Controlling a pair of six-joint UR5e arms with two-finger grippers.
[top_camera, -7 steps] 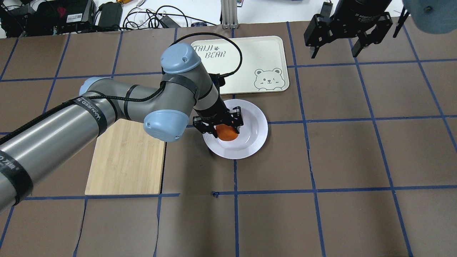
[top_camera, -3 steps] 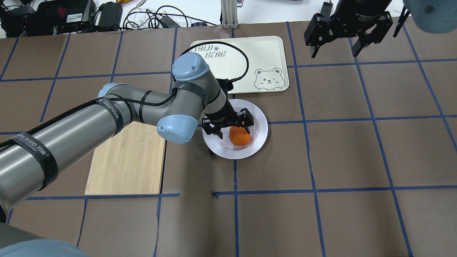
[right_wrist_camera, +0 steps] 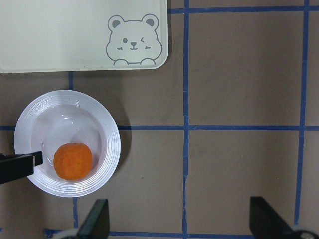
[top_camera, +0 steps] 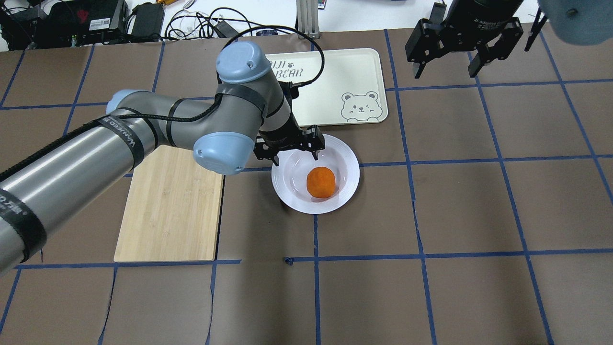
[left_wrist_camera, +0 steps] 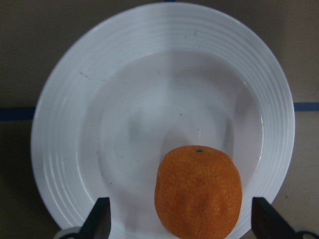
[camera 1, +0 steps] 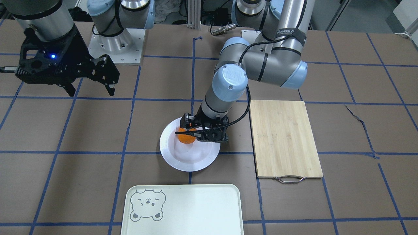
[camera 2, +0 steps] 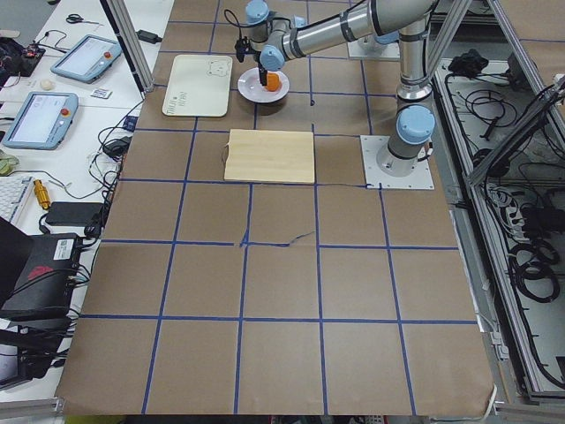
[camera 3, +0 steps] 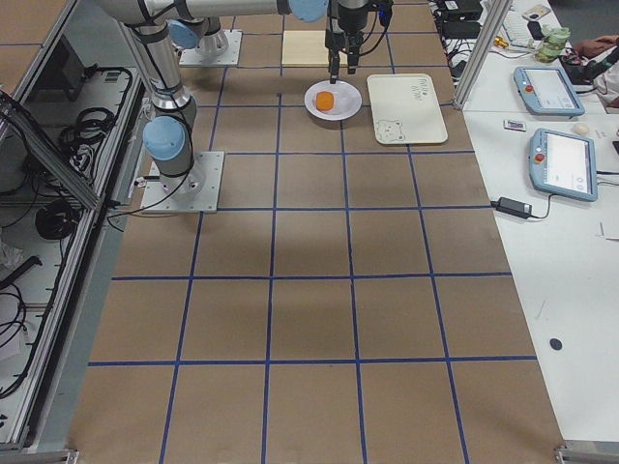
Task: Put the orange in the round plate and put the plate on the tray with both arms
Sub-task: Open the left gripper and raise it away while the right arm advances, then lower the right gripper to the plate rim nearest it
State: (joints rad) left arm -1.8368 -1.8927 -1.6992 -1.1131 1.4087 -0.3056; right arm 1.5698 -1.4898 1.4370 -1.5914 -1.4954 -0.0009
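**Q:** Where's the orange [top_camera: 321, 182] to be found at this point?

**A:** It's seated in the sunken middle of the round plate [top_camera: 352, 179], a bit off-centre on the side away from the tray [top_camera: 354, 72]. Nothing is seen touching it. The plate itself is laid flat on the worktop [top_camera: 431, 287].

**Q:** And the pincers, how are they held?

**A:** The left pincer [top_camera: 295, 157] is spread wide and empty. It's hung over the plate's rim on the tray side, toward the bamboo board [top_camera: 167, 206]. In the left wrist view the orange is framed between the two fingertips with a clear gap on either side. The right pincer [top_camera: 444, 73] is also opened wide with nothing in it. It's kept well apart from the plate, up high and off past the plate's right, beyond the tray's corner.

**Q:** Is the plate on the tray?

**A:** No, it's parked just beside it. A thin strip of brown worktop is left between the plate's rim and the tray's edge (the middle of that edge is the part nearest the plate). The board is laid on the plate's other side, near it but not touching.
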